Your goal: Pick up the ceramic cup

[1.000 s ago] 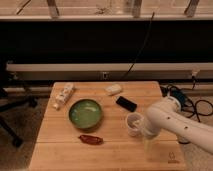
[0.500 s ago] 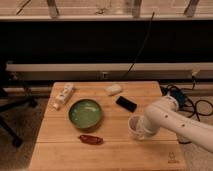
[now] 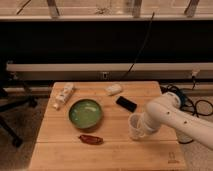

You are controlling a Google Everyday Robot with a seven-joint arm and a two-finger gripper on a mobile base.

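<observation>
The ceramic cup [image 3: 134, 125] is small, white and glossy. It stands upright on the wooden table [image 3: 110, 150], right of the green bowl [image 3: 86, 113]. My gripper [image 3: 141, 128] is at the end of the white arm [image 3: 172, 117], which reaches in from the right. The gripper is right up against the cup's right side, and the arm's wrist hides most of it. I cannot tell whether it holds the cup.
A black phone-like slab [image 3: 126, 104] lies just behind the cup. A red packet [image 3: 91, 139] lies in front of the bowl. A white tube [image 3: 63, 95] and a small white object [image 3: 113, 89] lie toward the back. A chair base [image 3: 12, 117] stands at left, cables [image 3: 200, 106] at right.
The arm's end has shifted slightly left, closing in on the cup. The cup stays in about the same spot on the table.
</observation>
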